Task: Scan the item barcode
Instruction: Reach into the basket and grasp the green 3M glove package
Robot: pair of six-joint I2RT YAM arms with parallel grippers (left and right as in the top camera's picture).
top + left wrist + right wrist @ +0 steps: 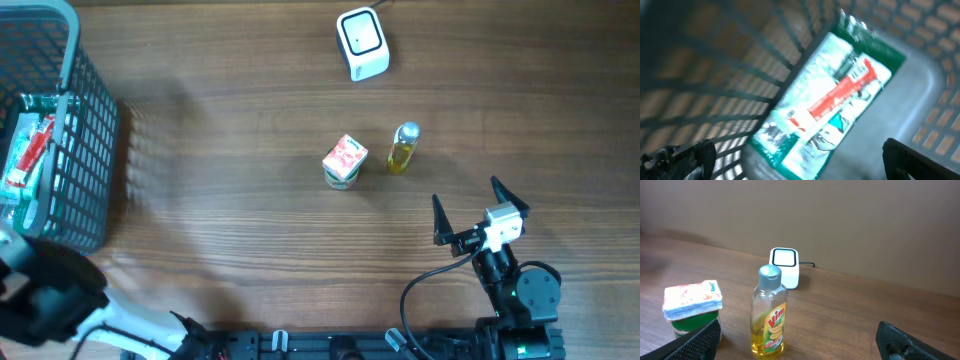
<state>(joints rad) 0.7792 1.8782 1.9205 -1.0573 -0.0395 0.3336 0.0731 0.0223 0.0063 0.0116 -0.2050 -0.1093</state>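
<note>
Spread hands are held empty: right hand point(466, 192) facing the bottle point(769, 315), left hand point(797, 150) pointed into the basket point(95, 150); grasping is judged needed next.

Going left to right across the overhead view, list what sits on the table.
Plastic basket → red-and-green pack → yellow soap bottle → right gripper, jaws open.

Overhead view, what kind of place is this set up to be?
Probably a mock shop checkout on a wooden table. A white barcode scanner stands at the far edge, a grey shopping basket holds a packet, and a Vim bottle stands loose like a grocery item.
</note>
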